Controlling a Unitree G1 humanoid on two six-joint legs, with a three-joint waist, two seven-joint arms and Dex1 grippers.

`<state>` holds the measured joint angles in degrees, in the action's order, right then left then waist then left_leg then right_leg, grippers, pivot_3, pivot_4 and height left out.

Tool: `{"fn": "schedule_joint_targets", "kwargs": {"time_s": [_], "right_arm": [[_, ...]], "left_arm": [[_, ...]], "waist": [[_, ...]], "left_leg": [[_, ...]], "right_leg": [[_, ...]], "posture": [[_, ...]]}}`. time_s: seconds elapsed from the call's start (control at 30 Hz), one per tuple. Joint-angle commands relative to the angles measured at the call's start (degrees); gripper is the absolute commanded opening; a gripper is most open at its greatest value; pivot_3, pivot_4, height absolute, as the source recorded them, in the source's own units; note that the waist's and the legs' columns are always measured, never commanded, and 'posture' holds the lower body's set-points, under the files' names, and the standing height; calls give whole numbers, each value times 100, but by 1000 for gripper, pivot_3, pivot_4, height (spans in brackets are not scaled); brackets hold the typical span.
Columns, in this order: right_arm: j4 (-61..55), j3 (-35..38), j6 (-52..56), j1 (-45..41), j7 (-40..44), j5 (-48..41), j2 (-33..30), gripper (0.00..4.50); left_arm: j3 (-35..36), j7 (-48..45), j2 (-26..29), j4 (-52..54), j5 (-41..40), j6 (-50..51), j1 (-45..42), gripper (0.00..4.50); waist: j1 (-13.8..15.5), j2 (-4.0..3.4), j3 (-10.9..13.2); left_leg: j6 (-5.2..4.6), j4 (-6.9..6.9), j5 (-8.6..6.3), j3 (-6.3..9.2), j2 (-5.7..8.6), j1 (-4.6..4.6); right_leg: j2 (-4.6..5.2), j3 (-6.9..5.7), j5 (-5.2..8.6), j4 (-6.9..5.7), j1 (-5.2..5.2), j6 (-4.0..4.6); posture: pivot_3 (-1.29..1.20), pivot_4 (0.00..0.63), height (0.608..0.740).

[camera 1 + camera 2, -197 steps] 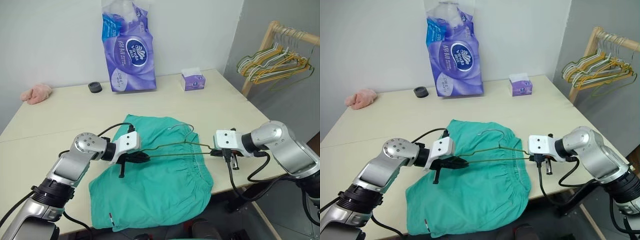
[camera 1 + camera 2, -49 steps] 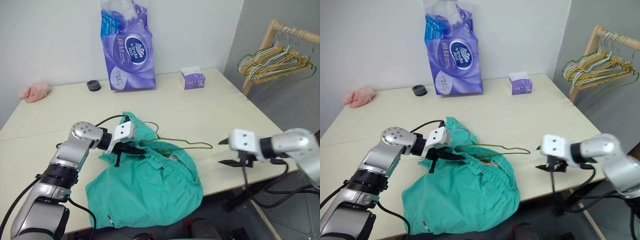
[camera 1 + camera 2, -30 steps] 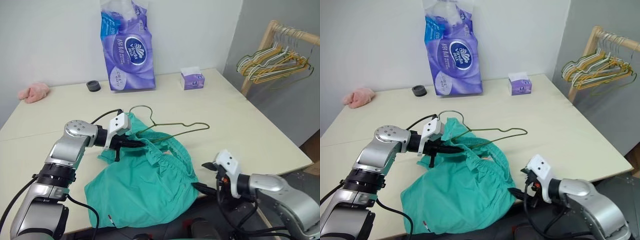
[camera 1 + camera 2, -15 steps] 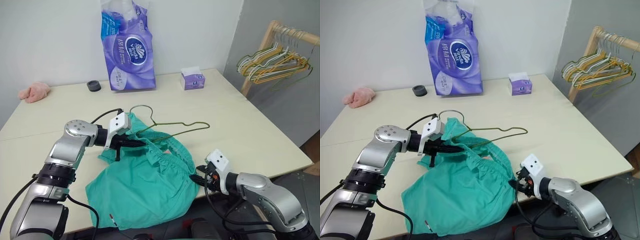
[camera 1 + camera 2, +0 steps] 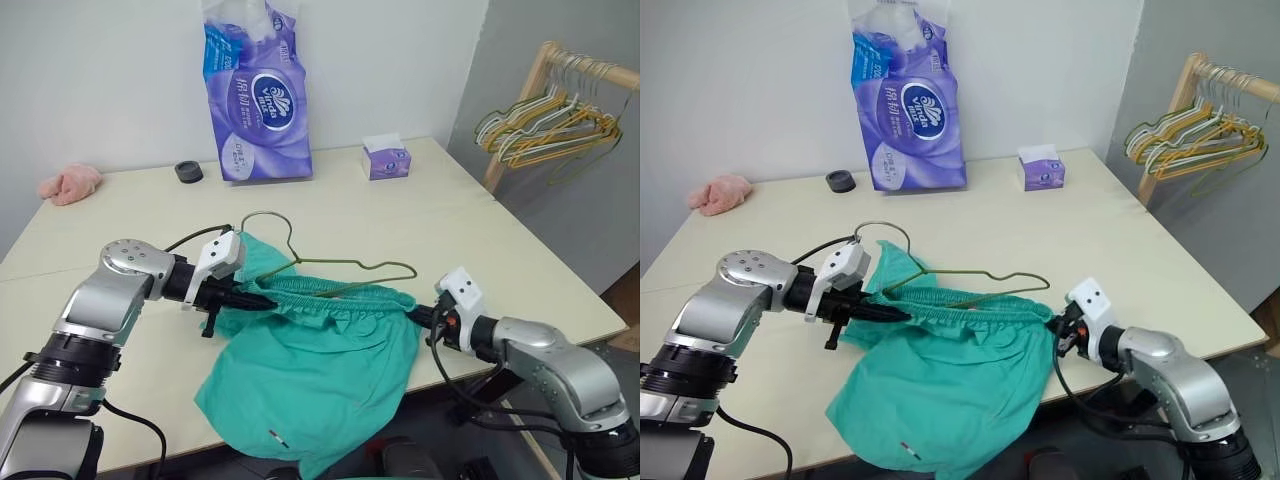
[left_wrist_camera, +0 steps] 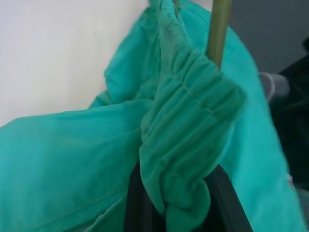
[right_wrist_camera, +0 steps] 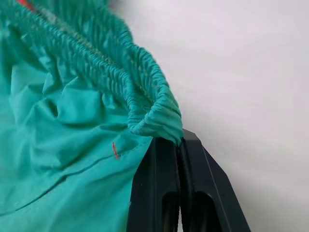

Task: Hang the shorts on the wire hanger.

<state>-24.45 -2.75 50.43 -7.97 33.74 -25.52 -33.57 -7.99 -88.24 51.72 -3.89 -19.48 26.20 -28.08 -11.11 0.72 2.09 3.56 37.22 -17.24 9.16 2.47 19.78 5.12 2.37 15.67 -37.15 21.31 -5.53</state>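
The shorts hang over the table's near edge, their lower hem cut off at the bottom of the head views. The waistband runs stretched left to right between the arms. The right gripper is clamped on the waistband's right end; the left gripper pinches the left end along with the hanger, its fingertips buried in fabric. The hanger lies lengthwise along the waistband, hook toward the left arm, only the left part of its lower wire hidden inside the shorts. Farther back stand a purple tissue pack, a small tissue box, a black ring and a pink cloth.
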Motion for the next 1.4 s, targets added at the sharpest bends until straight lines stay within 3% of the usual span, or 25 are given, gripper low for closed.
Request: {"fn": "schedule_joint_targets", "kwargs": {"time_s": [0.03, 0.57, 0.7, 0.83, 1.07, 1.3, 1.4], "right_arm": [[89, 366, 43, -103, 90, -95, -199, 32], [-722, 202, 173, -59, 522, -327, -804, 32], [-823, 155, 115, -331, 862, -298, -1310, 32], [-699, -493, -305, -1020, 1188, 191, -1696, 32], [-422, -1731, -715, -2306, 1442, 1039, -1439, 32], [-238, -1880, -663, -2683, 1662, 1128, -1113, 32], [-316, -1754, -706, -2592, 1797, 1109, -1242, 627]], "left_arm": [[3, -203, 263, 70, 64, -136, -89, 0], [-397, 143, 194, -921, 1127, -1422, -180, 0], [-522, 428, 121, -1041, 1492, -1829, -204, 0], [-645, 883, -196, -956, 1727, -1888, -263, 0], [-826, 1635, -765, -714, 2169, -1839, -302, 0], [-859, 1823, -953, -491, 2242, -1734, -77, 0], [-841, 1894, -983, -480, 2241, -1733, -19, 0]], "waist": [[-3, 0, 0], [3, -1, 0], [1, -1, 0], [-9, -2, 0], [-22, -1, 0], [-34, -1, 0], [-29, -1, 0]], "left_leg": [[0, 0, 0, 0, 0, 0], [0, 1, 0, -1, -1, 2], [0, 2, 0, -2, -1, 1], [0, 1, 0, -2, -1, 2], [0, 3, 0, -2, 0, 4], [3, 3, 1, 1, 6, 9], [2, 4, 1, 2, 5, 8]], "right_leg": [[0, 0, 0, 0, 1, 0], [1, 2, 0, 1, 3, 0], [2, 3, 0, 2, 2, 0], [2, 0, 0, 3, 2, 0], [4, 1, 0, 4, 4, -1], [12, 1, -1, 6, 7, 0], [12, 1, -1, 3, 7, 0]], "posture": [[-200, 0, 740], [-216, 0, 740], [-226, 0, 740], [-237, 0, 740], [-238, 0, 740], [-234, 0, 740], [-232, 0, 740]]}}
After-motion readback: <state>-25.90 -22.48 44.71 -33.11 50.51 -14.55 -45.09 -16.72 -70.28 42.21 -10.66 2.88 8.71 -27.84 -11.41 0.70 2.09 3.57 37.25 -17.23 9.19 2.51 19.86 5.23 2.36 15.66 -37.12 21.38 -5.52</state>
